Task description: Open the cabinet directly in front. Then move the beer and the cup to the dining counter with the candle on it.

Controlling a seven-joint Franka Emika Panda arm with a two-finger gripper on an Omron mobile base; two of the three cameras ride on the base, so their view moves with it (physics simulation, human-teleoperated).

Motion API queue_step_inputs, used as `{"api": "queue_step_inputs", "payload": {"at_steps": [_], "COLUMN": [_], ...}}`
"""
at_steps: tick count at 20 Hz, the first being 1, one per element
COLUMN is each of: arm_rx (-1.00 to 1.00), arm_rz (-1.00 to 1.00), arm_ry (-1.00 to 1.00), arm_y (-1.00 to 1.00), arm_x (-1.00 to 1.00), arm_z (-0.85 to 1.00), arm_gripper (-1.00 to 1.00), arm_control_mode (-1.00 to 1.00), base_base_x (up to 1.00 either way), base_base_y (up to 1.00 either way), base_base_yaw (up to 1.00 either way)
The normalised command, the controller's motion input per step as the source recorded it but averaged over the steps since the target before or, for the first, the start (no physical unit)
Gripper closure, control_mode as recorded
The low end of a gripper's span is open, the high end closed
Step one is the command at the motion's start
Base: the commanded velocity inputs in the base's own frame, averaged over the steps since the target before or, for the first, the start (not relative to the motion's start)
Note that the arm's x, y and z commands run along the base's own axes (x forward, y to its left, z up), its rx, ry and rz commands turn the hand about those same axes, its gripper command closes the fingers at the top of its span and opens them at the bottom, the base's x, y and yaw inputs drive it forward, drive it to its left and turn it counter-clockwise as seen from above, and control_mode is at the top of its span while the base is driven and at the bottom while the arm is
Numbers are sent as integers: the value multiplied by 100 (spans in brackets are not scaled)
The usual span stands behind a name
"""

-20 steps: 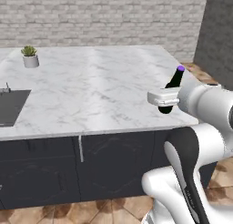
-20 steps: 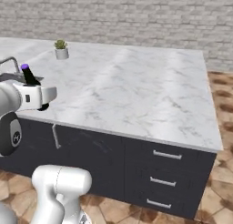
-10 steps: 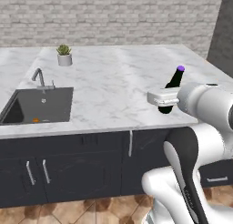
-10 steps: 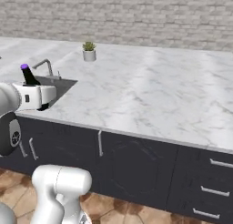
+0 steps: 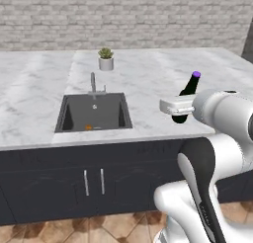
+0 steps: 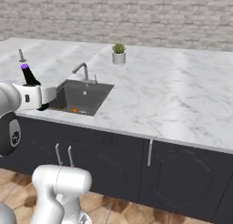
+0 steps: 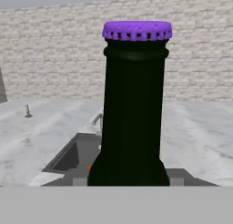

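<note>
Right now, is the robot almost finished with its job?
Not yet. The gripper holds the beer bottle upright, so the beer is already picked up. It hangs in front of the dining counter by the sink, not set down. The candle stands far off. The cup comes after.

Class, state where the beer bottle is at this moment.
The beer bottle is upright in the gripper, right of the sink in the left base view.

– Where did the two base cameras stand?
– Behind the arm, left and right, looking down across the marble counter [image 5: 148, 84]; both took in the sink [image 5: 94, 113] [image 6: 82, 96] and plant [image 5: 105, 59] [image 6: 119, 53].
– And the hand camera?
– Close against the bottle [image 7: 134, 109], facing the brick wall [image 7: 54, 54].
</note>
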Motion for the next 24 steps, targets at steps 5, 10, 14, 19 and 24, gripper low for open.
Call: {"api": "queue_step_inputs", "payload": {"at_steps": [5, 10, 14, 19, 24], "arm_rx": [0, 0, 0, 0, 0], "arm_rz": [0, 0, 0, 0, 0], "arm_ry": [0, 0, 0, 0, 0], "arm_y": [0, 0, 0, 0, 0], "arm_x": [0, 0, 0, 0, 0], "arm_z": [0, 0, 0, 0, 0], "arm_gripper": [100, 100, 100, 100, 100], "arm_control_mode": [100, 100, 100, 100, 100], "base_base_x": [-2, 0, 0, 0, 0], "base_base_y": [100, 100, 100, 100, 100], "base_base_yaw": [0, 0, 0, 0, 0]}}
